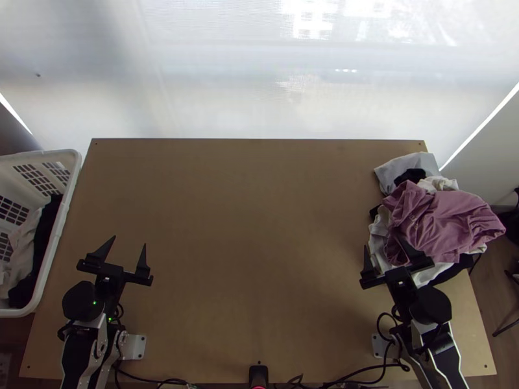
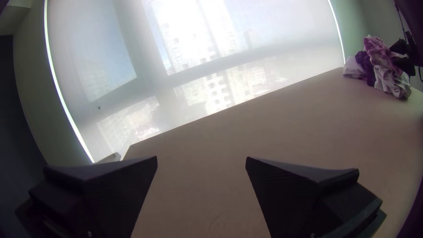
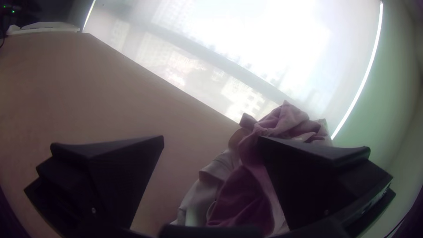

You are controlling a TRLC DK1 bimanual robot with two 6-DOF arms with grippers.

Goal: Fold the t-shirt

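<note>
Bunched at the table's right side, a mauve garment (image 1: 441, 220) tops a heap of clothes; which piece is the t-shirt I cannot tell. My left gripper (image 1: 128, 245) is open over bare table at the left, far from the heap. At the heap's near left edge is my right gripper (image 1: 383, 246), open, one finger over the cloth. In the left wrist view my left gripper (image 2: 201, 161) has nothing between its fingers. The right wrist view has the mauve cloth (image 3: 246, 198) behind and between the spread fingers of my right gripper (image 3: 211, 140).
A white basket (image 1: 55, 259) with dark and light clothes stands at the table's left edge. Grey cloth (image 1: 402, 167) and white cloth (image 1: 379, 243) lie in the heap. Bare wood (image 1: 253, 227) spans the table's middle. Black cables (image 1: 357, 373) run along the near edge.
</note>
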